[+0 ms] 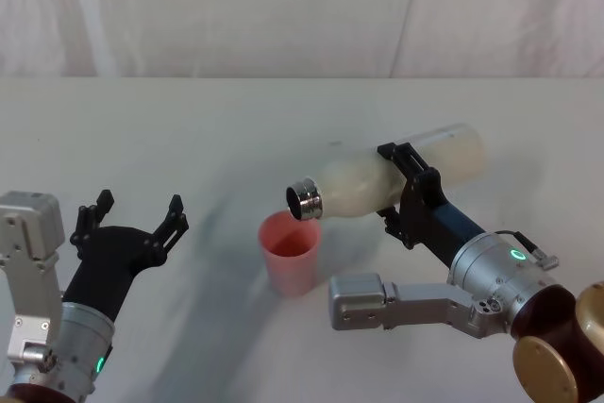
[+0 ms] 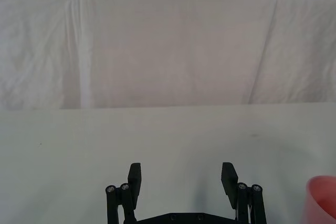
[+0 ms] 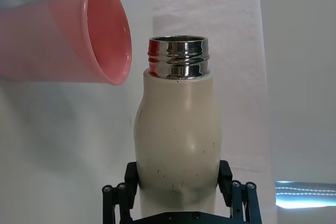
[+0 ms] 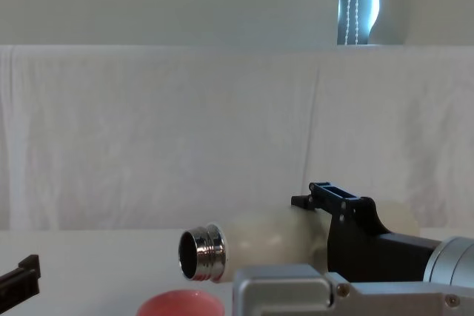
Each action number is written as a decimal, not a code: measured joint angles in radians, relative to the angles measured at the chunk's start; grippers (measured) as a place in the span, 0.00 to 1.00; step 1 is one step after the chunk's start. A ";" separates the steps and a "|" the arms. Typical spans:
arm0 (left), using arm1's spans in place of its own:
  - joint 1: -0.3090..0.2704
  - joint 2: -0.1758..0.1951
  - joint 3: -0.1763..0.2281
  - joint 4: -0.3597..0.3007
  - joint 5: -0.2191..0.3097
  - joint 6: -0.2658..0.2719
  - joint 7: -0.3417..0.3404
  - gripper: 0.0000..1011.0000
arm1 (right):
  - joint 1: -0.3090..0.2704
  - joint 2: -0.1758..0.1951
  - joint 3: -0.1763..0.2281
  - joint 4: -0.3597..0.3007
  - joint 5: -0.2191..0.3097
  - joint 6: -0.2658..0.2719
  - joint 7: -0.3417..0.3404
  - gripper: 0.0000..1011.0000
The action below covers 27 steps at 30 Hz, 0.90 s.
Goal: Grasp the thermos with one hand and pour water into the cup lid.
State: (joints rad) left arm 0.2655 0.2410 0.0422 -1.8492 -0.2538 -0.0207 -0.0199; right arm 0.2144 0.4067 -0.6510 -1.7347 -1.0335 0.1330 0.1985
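Observation:
The cream-white thermos [image 1: 377, 179] lies tilted almost flat in the air, its steel neck [image 1: 305, 200] pointing left and slightly down just over the rim of the pink cup lid [image 1: 290, 250]. My right gripper [image 1: 404, 188] is shut on the thermos around its middle. In the right wrist view the thermos [image 3: 177, 140] sits between the fingers, and the cup lid [image 3: 79, 38] opens beside its steel mouth. The chest view shows the thermos [image 4: 255, 242] just above the cup lid's rim [image 4: 180, 304]. My left gripper [image 1: 132, 217] is held open just above the table, left of the cup lid.
A white cloth hangs as a backdrop [image 4: 148, 131] behind the table. The left wrist view shows bare table ahead of my open left gripper [image 2: 181, 178], with the cup lid's edge [image 2: 321, 198] off to one side.

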 joint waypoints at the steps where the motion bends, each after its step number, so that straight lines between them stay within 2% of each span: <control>1: 0.000 0.000 0.000 0.000 0.000 0.000 0.000 0.99 | 0.000 0.000 0.000 0.000 0.000 0.000 0.000 0.94; 27: 0.000 0.000 0.000 0.000 0.000 0.000 0.000 0.99 | 0.001 0.016 -0.001 -0.014 -0.018 0.006 0.008 0.94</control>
State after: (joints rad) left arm 0.2655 0.2410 0.0421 -1.8492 -0.2538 -0.0207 -0.0199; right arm 0.2151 0.4229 -0.6517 -1.7492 -1.0515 0.1388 0.2062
